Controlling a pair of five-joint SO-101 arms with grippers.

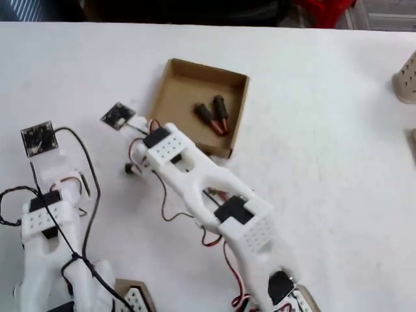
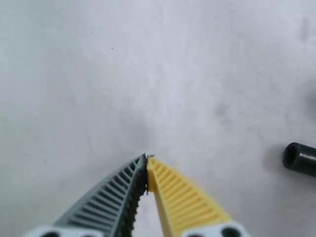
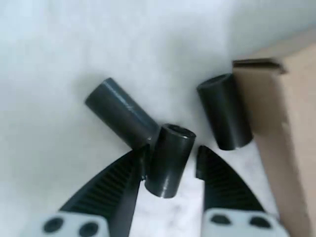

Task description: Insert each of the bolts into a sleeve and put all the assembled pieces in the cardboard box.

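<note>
Brown cardboard box [image 1: 170, 84], low and open on top, stands on the white surface [image 1: 325, 169] toward the far side. Two assembled pieces lie inside it, each a dark sleeve with an orange-red bolt showing at one end. The first assembled piece [image 1: 205, 117] and the second assembled piece [image 1: 221, 112] lie just beside each other, nearly parallel, in the right half of the box.

The white plastic right arm [image 1: 195, 175] stretches from the near edge up to the near left corner of the box, and in the high view it covers what is under its wrist. A small black object [image 1: 130, 169] lies on the surface between the two arms, just beside that wrist. A pale object with holes [image 1: 406, 78] stands at the right edge, well apart from the box.

In the right wrist view, three black plastic sleeves are close to the outer wall of the box [image 3: 289, 128]. The middle sleeve [image 3: 170, 160] is between the fingers of the right claw [image 3: 171, 150]. This claw is partly open: one finger touches the side of the sleeve, and the other shows a thin gap. The lying sleeve [image 3: 118, 111] seems to touch the middle one with its end. The third sleeve [image 3: 224, 111] lies just beside the box wall, apart from the claw.

The left claw [image 2: 147, 158] is closed, its grey and yellow fingers meet at the tips, and it holds nothing. A black tube sleeve [image 2: 300, 159] lies on the surface to one side, apart from it.
</note>
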